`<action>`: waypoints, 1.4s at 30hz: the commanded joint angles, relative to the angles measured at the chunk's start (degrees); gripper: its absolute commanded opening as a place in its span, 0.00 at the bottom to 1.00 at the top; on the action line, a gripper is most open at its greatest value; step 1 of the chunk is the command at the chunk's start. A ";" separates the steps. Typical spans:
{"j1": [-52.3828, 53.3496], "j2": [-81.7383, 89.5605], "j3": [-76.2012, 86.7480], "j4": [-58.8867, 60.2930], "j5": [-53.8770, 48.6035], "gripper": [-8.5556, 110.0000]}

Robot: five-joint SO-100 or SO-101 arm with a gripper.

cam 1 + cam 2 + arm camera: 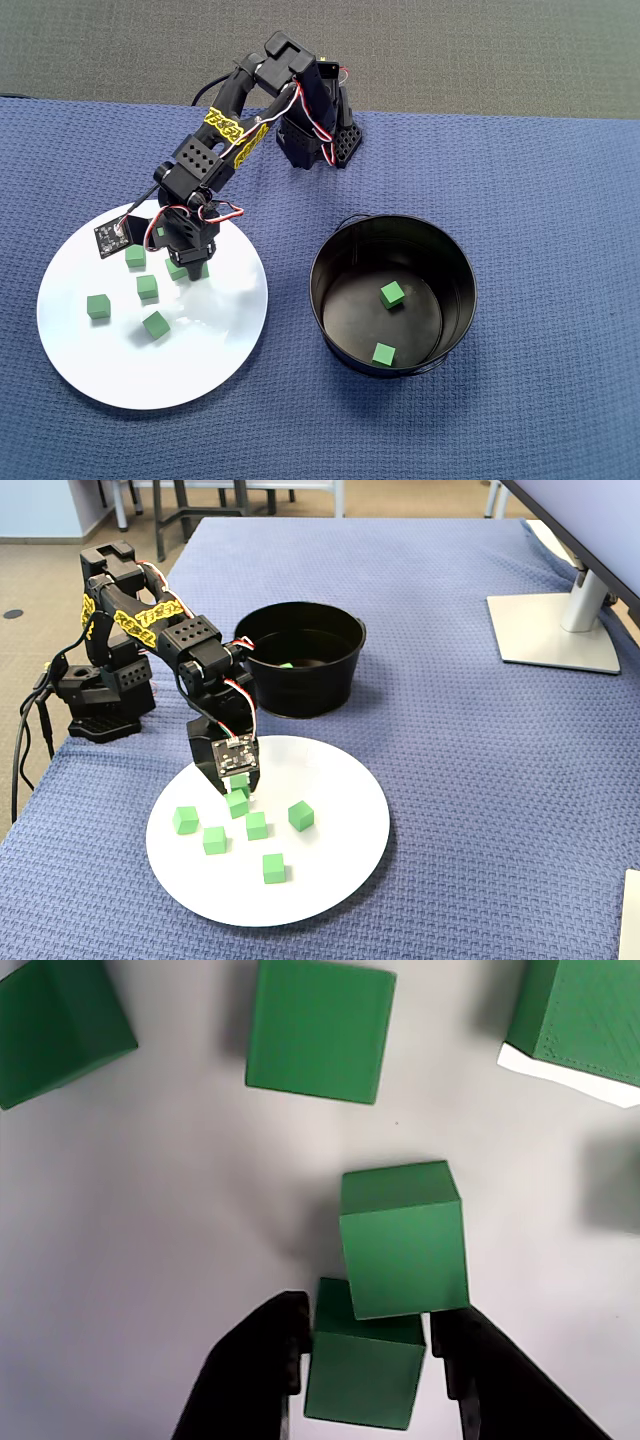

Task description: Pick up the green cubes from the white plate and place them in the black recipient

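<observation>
Reaching down at the plate's [70, 350] upper right in the overhead view, the hand [365, 1355] has its fingers apart around one green cube [362, 1370]; two cubes [391, 294] lie in the black tin [340, 345].

Lighting: bright, even, diffuse from overhead.
Soft shadows lie beside the green cubes [404, 1250] in the wrist view; glare whitens the plate [120, 370]; focus sharp throughout.
</observation>
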 commanded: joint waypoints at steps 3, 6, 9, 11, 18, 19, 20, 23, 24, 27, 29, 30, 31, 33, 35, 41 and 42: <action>0.79 0.35 -1.05 -1.41 -0.35 0.07; 0.88 0.35 -1.14 -1.58 0.00 0.07; 1.14 2.37 -0.97 -1.41 1.67 0.07; 1.32 5.19 -2.02 0.79 4.31 0.07; -0.53 13.62 -6.24 11.78 13.10 0.07; -0.97 15.12 -6.24 12.57 14.68 0.07; -1.32 16.96 -6.24 13.62 15.82 0.07; -2.64 23.12 -6.15 17.05 19.51 0.07; -3.08 25.66 -6.15 17.75 21.01 0.07; -5.36 33.66 -6.15 20.13 25.14 0.07; -7.73 38.67 -6.59 21.53 28.74 0.07; -8.96 41.04 -7.21 22.59 30.76 0.07; -10.28 43.24 -7.91 23.82 32.70 0.07; -12.92 47.64 -9.40 25.75 36.56 0.07; -16.08 51.24 -9.67 25.14 40.78 0.07; -33.66 50.89 -5.27 21.62 50.36 0.07; -36.65 50.19 -2.81 19.86 51.86 0.07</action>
